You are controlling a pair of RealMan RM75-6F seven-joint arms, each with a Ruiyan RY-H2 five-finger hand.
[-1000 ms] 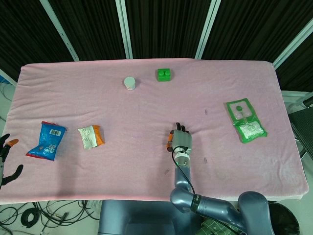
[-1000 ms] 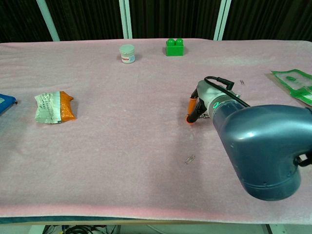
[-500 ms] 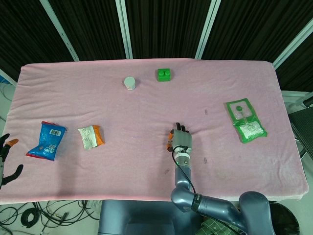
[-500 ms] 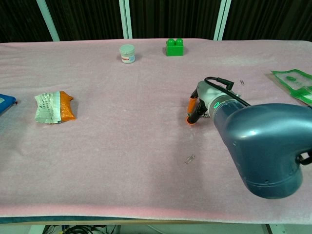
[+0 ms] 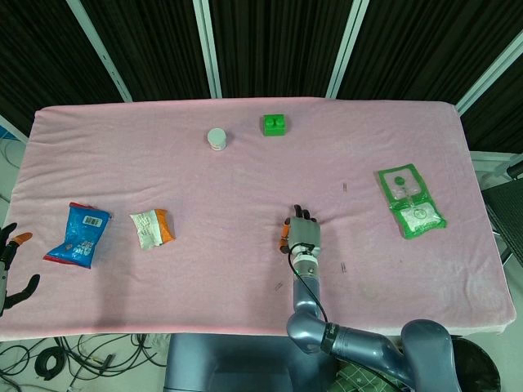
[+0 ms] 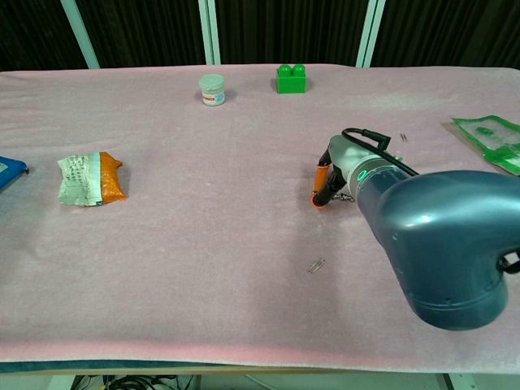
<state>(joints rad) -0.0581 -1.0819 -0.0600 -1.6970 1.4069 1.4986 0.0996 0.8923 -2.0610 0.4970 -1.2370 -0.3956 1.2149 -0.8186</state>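
Head view: right hand flat on the pink cloth, left hand above the table's edge

Nearest the robot, the right hand (image 5: 301,236) lies palm down on the pink cloth (image 5: 245,188), about midway between the front and back edges and a little right of centre. Its fingers point away from the robot and hold nothing; how far they are curled cannot be told. A small paper clip (image 6: 315,266) lies just short of the hand on the near side, seen best from the chest camera, where the bulky blue-grey forearm (image 6: 439,244) fills the lower right and leaves much of the hand in view.

Out at the left, the left hand (image 5: 10,265) hangs above the cloth at the table's left edge with fingers spread and nothing in them — only the head camera shows it. Close by lies a blue snack bag (image 5: 78,234), then a white-and-orange packet (image 5: 152,228); the chest view cuts the blue bag down to a sliver at its left border.

Wide bare cloth lies between the packet and the right hand. Toward the right edge rests a green pouch (image 5: 410,201) with pale round pieces sealed inside.

Farthest back stand a small white jar (image 5: 216,138), lid on, contents hidden, and a green toy brick (image 5: 274,125) — both near the far edge.
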